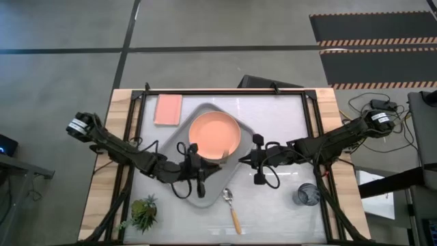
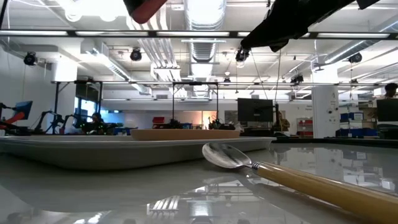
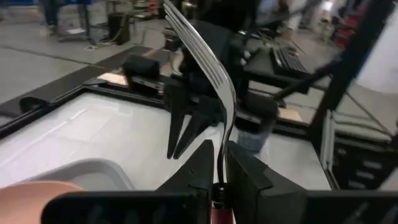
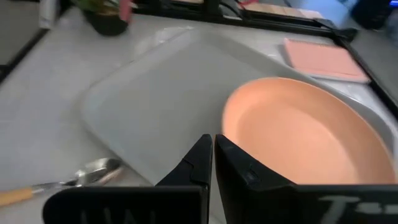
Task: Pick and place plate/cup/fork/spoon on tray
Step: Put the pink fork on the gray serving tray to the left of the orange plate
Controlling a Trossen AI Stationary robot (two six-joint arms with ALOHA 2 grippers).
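- Tray [image 1: 179, 137]: one, light grey, smooth, matte plastic look, rounded corners, raised rim; sits turned at an angle on the glossy white table [image 1: 273, 130].
- Plate [image 1: 214, 134]: one, round, salmon-orange, shallow rim; lies inside the tray, toward its far corner.
- Fork [image 3: 205, 65]: one, slim shiny metal, curved neck and tines standing up out of the left gripper [image 3: 217, 163]; fingers clamped on its shank, pink-red handle just visible at the base. Gripper hangs over the tray's near edge.
- Spoon [image 1: 232, 210]: one, polished metal bowl, smooth orange-yellow handle; flat on the table just beside the tray's near corner, off the tray.
- Cup [image 1: 307, 195]: one, small, dark grey, round; stands on the table near the right side, well apart from the tray.
- Right gripper [image 4: 213, 152]: dark fingers pressed together, holding nothing; sits just right of the plate at the tray's edge.
- Pink flat rectangle [image 1: 168, 108]: one, at the table's far left, beside the tray.
- Small potted plant [image 1: 143, 212]: one, spiky green, near left corner.
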